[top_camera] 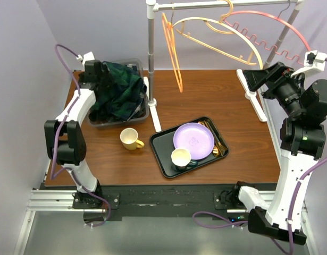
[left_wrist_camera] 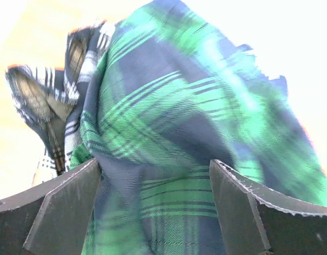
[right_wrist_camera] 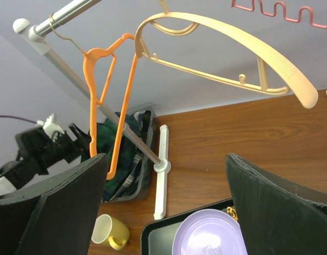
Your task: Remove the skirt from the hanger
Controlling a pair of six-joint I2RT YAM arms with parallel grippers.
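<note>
The dark green and navy plaid skirt [top_camera: 120, 93] lies bunched in a grey bin [top_camera: 145, 113] at the table's back left, off every hanger. My left gripper [top_camera: 102, 71] sits right at the skirt's far left side; in its wrist view the jaws [left_wrist_camera: 155, 202] stand apart with plaid cloth [left_wrist_camera: 168, 122] close in front and between them. The orange hanger [top_camera: 173, 50], cream hanger [top_camera: 221, 40] and pink hanger [top_camera: 264, 37] hang bare on the rack rail. My right gripper [top_camera: 253, 79] is raised at the right, open and empty [right_wrist_camera: 166, 207]. The skirt also shows in the right wrist view [right_wrist_camera: 123, 154].
The white rack post [top_camera: 151, 58] and its foot [top_camera: 154, 114] stand beside the bin. A yellow mug [top_camera: 131, 139] sits in front of the bin. A black tray [top_camera: 158, 151] holds a purple plate [top_camera: 194, 139], a cup [top_camera: 181, 158] and gold cutlery.
</note>
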